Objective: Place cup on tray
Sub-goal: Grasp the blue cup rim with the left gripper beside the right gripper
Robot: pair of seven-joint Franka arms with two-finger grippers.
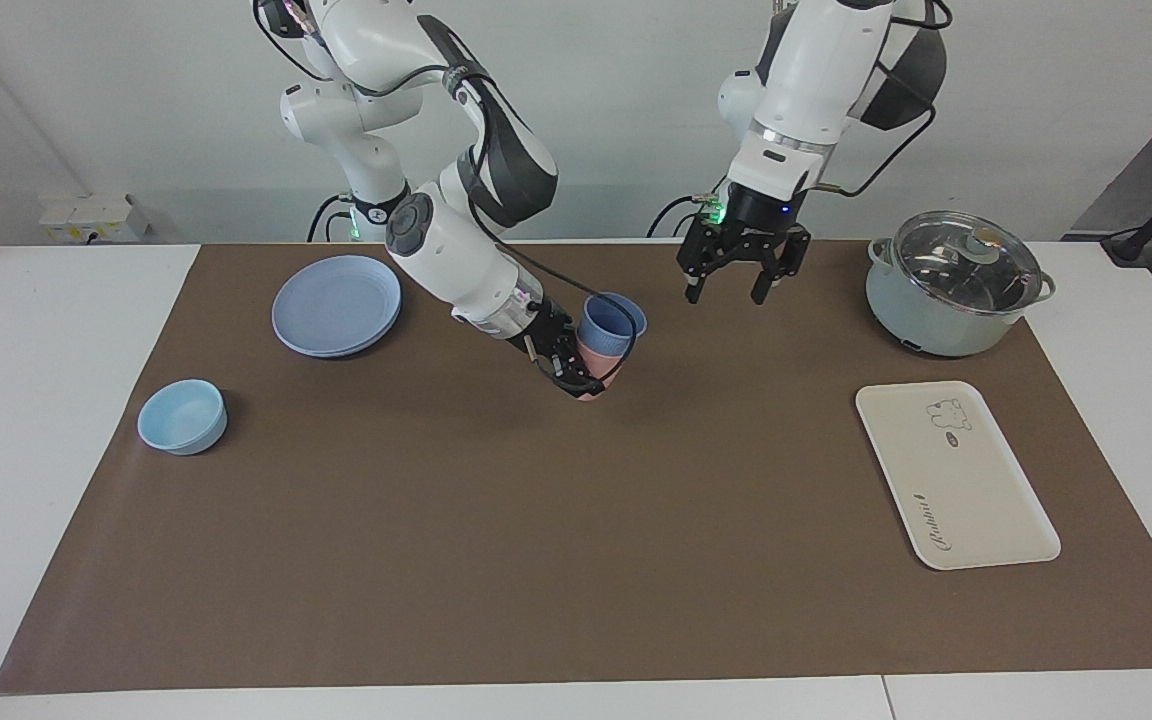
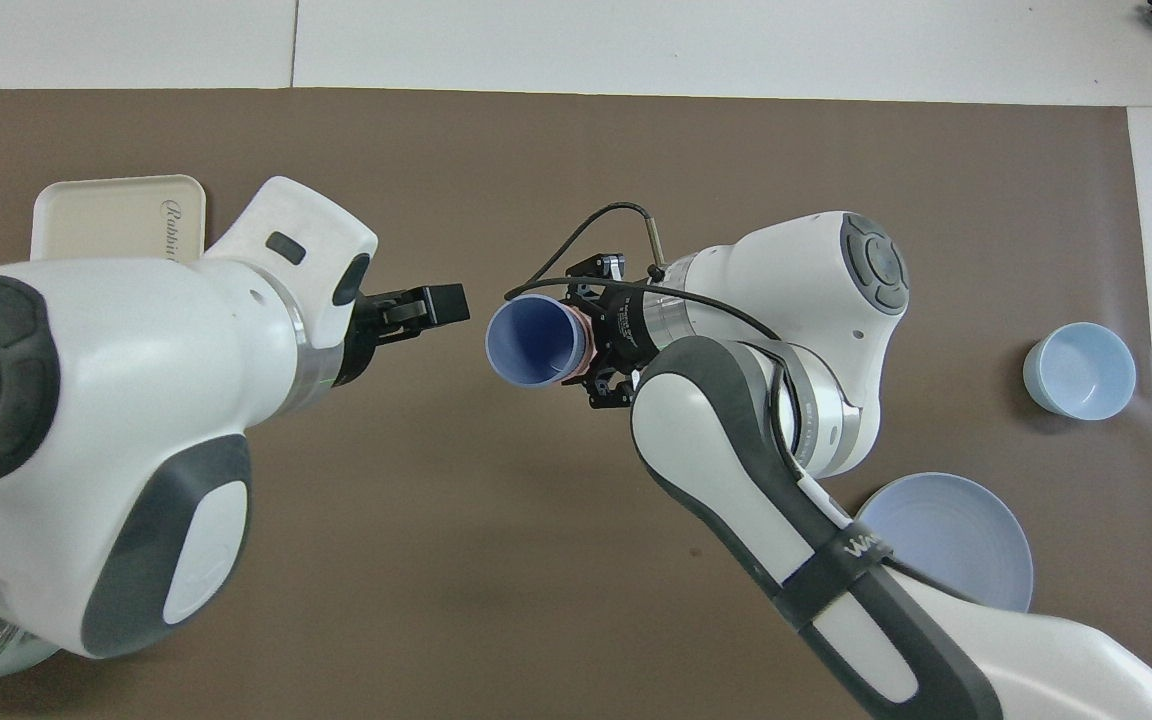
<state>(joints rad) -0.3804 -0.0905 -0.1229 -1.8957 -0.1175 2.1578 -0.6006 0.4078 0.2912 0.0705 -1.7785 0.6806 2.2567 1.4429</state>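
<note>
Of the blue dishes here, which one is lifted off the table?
The blue cup, stacked in a pink cup gripped by the right gripper. The blue bowl and blue plate rest on the table.

The right arm slants down from its base at the robots' edge of the table, wrist tilted toward the table's middle; the right gripper [image 1: 576, 365] hangs there, fingers closed around a stack of tumblers. The left arm hangs nearly vertical high over the table's middle, the left gripper [image 1: 733, 285] pointing down, fingers spread.
</note>
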